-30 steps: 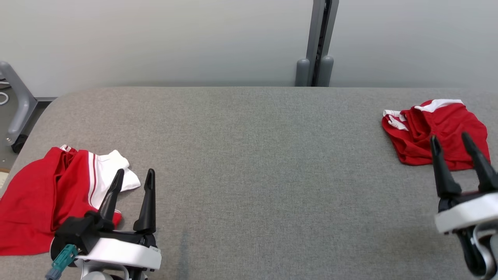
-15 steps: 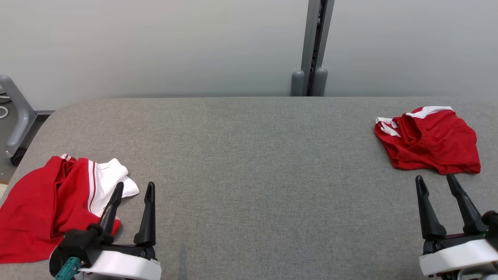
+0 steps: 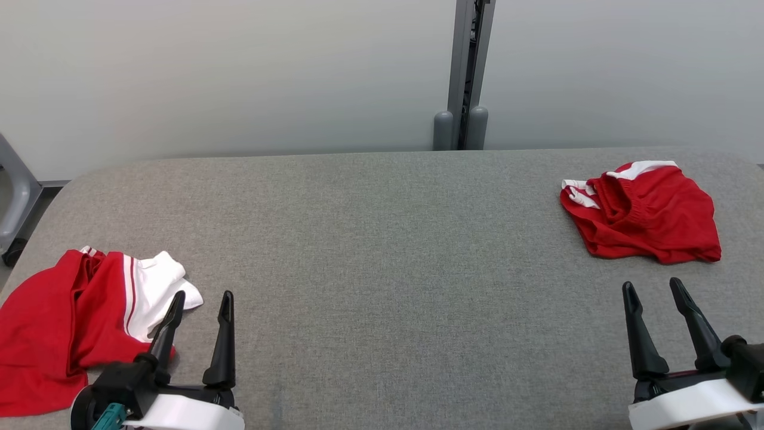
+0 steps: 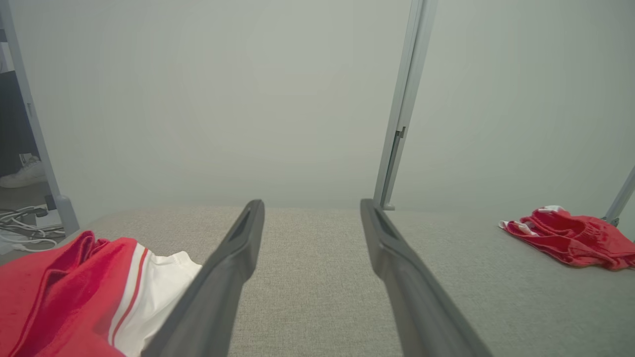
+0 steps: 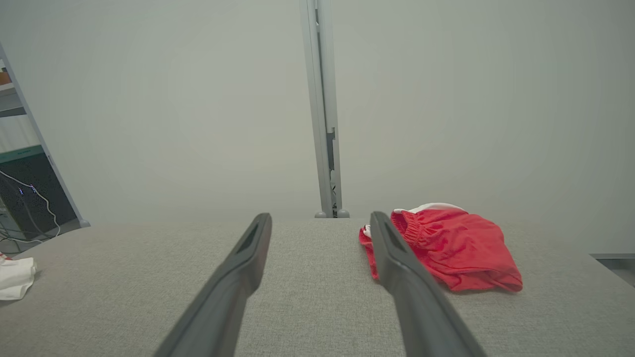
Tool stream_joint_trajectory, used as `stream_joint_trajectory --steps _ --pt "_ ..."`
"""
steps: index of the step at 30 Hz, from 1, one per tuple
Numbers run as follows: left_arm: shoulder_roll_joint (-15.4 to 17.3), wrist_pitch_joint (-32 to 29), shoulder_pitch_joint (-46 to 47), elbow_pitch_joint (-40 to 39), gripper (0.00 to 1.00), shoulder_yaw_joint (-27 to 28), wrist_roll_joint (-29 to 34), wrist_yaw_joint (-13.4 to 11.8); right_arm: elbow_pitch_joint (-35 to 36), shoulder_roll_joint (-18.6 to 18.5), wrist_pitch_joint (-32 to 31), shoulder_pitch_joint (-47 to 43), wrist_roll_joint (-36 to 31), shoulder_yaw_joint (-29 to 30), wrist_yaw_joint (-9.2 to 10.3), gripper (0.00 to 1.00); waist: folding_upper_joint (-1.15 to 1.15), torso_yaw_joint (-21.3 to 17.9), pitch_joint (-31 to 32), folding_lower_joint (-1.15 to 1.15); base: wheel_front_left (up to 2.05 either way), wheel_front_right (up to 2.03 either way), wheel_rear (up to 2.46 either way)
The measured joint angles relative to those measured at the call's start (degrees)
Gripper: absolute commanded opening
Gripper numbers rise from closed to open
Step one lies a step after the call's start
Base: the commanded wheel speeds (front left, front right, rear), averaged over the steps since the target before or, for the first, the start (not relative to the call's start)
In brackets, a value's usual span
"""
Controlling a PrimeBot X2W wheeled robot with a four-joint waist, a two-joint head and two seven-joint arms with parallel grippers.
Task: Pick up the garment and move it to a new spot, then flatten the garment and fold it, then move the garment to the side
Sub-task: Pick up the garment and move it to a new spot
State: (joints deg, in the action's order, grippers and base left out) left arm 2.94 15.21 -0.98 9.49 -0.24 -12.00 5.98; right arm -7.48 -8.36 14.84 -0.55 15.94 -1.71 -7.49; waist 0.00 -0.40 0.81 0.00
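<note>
Two red garments lie on the grey padded table (image 3: pixel 382 251). Crumpled red shorts (image 3: pixel 650 218) with white trim sit at the far right, also seen in the left wrist view (image 4: pixel 575 238) and the right wrist view (image 5: pixel 456 248). A red garment with a white striped part (image 3: pixel 54 322) (image 4: pixel 74 287) lies spread at the near left edge. My left gripper (image 3: pixel 202 295) (image 4: pixel 311 204) is open just right of that garment, with nothing between its fingers. My right gripper (image 3: pixel 651 284) (image 5: pixel 320 216) is open and empty, a short way in front of the shorts.
A pale wall runs behind the table, with a grey upright post (image 3: pixel 465 71) at its far edge. A grey frame leg (image 3: pixel 15 203) stands off the table's left end. The table's wide middle stretch is bare fabric.
The head camera has shifted. My right gripper, whose fingertips overlapped the red shorts, has drawn back toward the near edge and stands apart from them. Both grippers stayed open.
</note>
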Motion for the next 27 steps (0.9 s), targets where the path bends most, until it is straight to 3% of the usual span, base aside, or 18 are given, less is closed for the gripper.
stream_joint_trajectory --steps 16,27 --pt "-0.09 0.00 0.10 1.01 1.00 -0.34 -0.33 0.01 -0.88 0.05 0.00 0.32 0.09 -0.55 0.00 1.00 0.00 1.11 -0.02 0.00 0.00 0.00 0.00" --pt "-0.11 0.01 0.36 1.45 1.00 0.74 0.27 0.01 -1.53 0.41 0.00 0.29 0.49 -1.65 0.00 1.00 0.00 8.26 0.63 0.00 0.00 0.00 0.00"
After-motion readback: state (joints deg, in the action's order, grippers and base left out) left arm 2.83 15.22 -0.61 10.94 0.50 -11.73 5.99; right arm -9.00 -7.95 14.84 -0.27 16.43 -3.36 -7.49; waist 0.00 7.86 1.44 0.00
